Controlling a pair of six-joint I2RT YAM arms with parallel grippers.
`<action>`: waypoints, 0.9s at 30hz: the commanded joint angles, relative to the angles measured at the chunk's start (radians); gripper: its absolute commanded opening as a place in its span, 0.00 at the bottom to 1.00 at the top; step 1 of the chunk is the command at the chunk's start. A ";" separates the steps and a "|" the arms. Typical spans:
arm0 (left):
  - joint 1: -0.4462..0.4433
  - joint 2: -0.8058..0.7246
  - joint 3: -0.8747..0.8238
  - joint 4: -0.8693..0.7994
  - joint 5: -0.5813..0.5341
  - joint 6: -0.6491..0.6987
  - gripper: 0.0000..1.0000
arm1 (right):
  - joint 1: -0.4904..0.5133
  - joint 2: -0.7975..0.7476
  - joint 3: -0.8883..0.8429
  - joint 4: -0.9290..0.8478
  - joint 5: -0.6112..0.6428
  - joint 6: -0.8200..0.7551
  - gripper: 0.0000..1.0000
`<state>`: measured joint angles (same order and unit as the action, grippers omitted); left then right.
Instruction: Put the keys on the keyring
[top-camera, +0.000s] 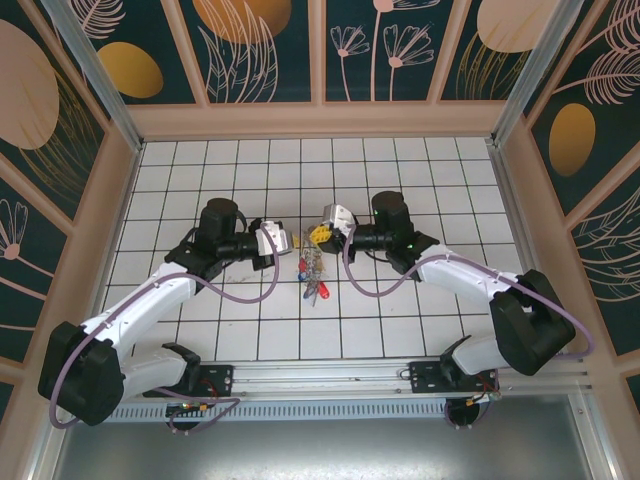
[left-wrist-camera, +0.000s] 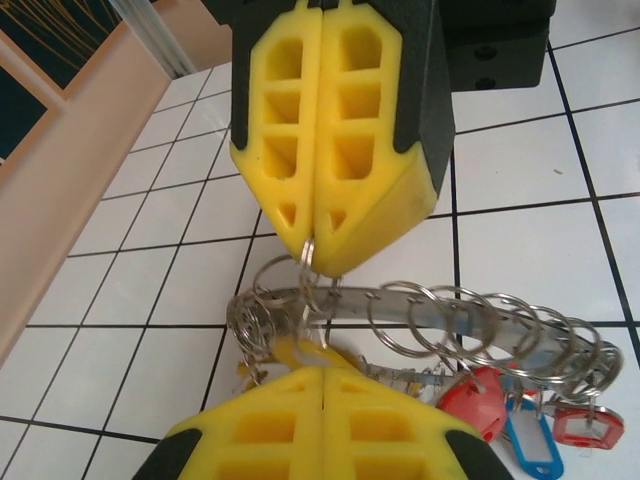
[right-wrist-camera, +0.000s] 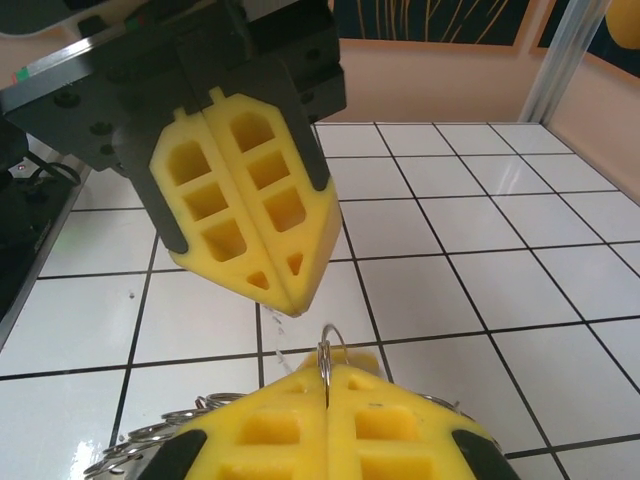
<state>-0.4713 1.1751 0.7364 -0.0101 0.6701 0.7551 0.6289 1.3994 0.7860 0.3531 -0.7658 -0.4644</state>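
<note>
The keyring (left-wrist-camera: 440, 318), a curved metal band strung with many small wire loops, is held above the middle of the tabletop (top-camera: 420, 300), and the keys (top-camera: 312, 275) with red and blue tags hang under it. The right gripper (left-wrist-camera: 312, 262) has its yellow fingers pressed together on one split ring (right-wrist-camera: 329, 350) at the band's end. The left gripper (right-wrist-camera: 285, 300) faces it tip to tip, also pressed together, though I cannot tell which piece of metal it nips.

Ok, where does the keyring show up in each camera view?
Top external: keyring mid-picture, just below the left gripper and right gripper.
Left wrist: lower centre to right, a curved grey band.
Right wrist: bottom-left corner, partly hidden.
Shared landmark: the right gripper, shut on a small ring.
</note>
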 joint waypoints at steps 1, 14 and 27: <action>0.007 0.003 -0.012 0.042 0.010 -0.035 0.15 | -0.013 -0.036 0.006 0.087 -0.048 0.017 0.00; 0.007 -0.010 -0.006 0.124 0.035 -0.075 0.31 | -0.005 -0.020 0.040 0.047 -0.054 -0.005 0.00; 0.007 0.025 -0.013 0.200 0.153 -0.146 0.32 | 0.014 -0.004 0.054 0.069 -0.045 0.004 0.00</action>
<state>-0.4713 1.1835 0.7288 0.1532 0.7765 0.6357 0.6342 1.3998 0.7963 0.3607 -0.7792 -0.4618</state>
